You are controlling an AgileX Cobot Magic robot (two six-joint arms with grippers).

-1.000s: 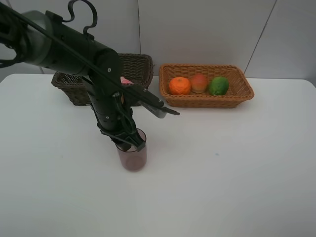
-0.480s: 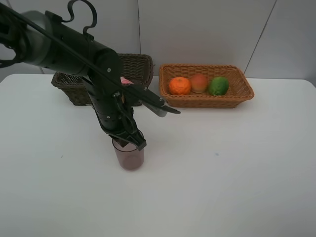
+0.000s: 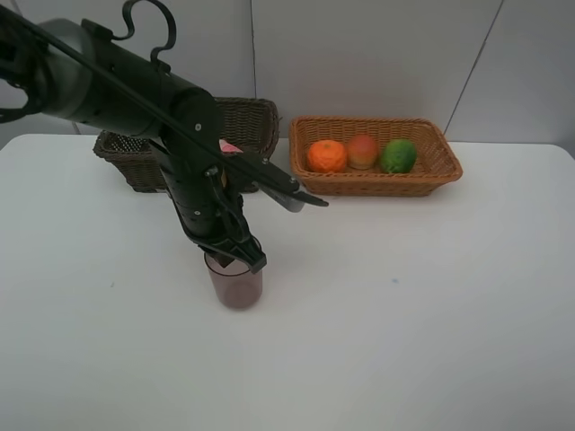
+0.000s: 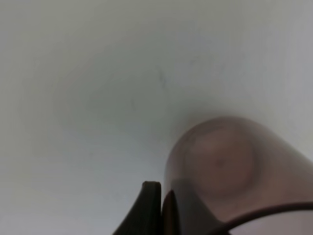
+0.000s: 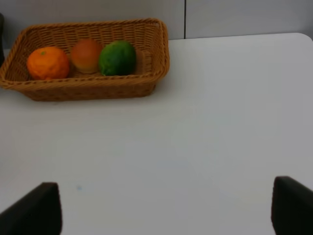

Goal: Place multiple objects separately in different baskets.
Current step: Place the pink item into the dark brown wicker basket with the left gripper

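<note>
We have the left gripper (image 3: pixel 235 256) with its jaws clamped on the mauve cup's (image 3: pixel 238 285) rim, right jaws open, so next we lift it toward the dark basket (image 3: pixel 256 119).

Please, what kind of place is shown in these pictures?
Probably a robot test bench, not a home: a bare white table before plain white wall panels, with a light orange-tan wicker basket and a dark brown wicker basket laid out for sorting.

Woven wicker baskets (image 3: pixel 375 153), translucent smooth plastic cup (image 3: pixel 236 286), matt white table (image 3: pixel 404 314).
</note>
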